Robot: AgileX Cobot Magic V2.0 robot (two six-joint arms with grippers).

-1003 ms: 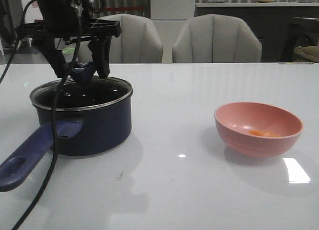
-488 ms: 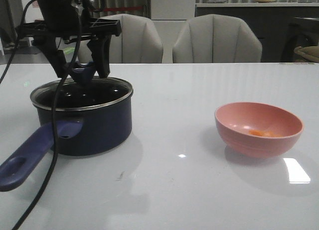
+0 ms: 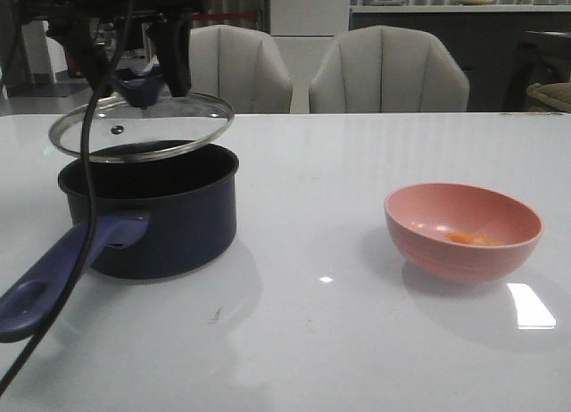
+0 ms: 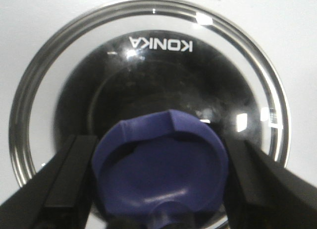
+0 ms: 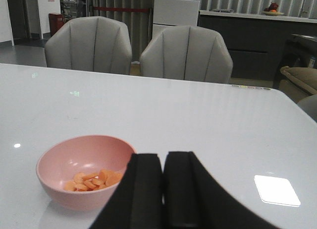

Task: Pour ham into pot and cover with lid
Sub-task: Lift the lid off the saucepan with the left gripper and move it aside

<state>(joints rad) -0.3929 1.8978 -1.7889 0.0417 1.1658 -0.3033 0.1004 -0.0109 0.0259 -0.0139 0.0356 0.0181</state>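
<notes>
Hanging above the dark navy round saucepan [image 3: 152,218], the round glass lid with a metal rim [image 3: 143,127] is clear of the pot's mouth and slightly tilted, its rim not touching the pot. The left gripper [image 3: 134,69] is clamped on the lid's dark blue flared knob [image 4: 161,172] — in the left wrist view one black finger [image 4: 69,182] presses each side of the knob, and the dark interior of the pot shows through the glass under the word KONKA. The pot's long blue-purple handle with a hole at its end [image 3: 58,274] points toward 7 o'clock on the white glossy table [image 3: 312,341].

The ham [image 5: 94,180] — a small heap of orange-pink pieces — lies in the bottom of the pink round bowl [image 3: 462,230], which stands at 3 o'clock from the pot, well apart from it. The pot's contents cannot be made out.

The right gripper [image 5: 163,189] shows only in its own wrist view, its two black fingers pressed together with nothing between them, well away from the bowl and high above the table. Two grey upholstered chairs [image 3: 388,70] stand at 12 o'clock beyond the table's far edge.
</notes>
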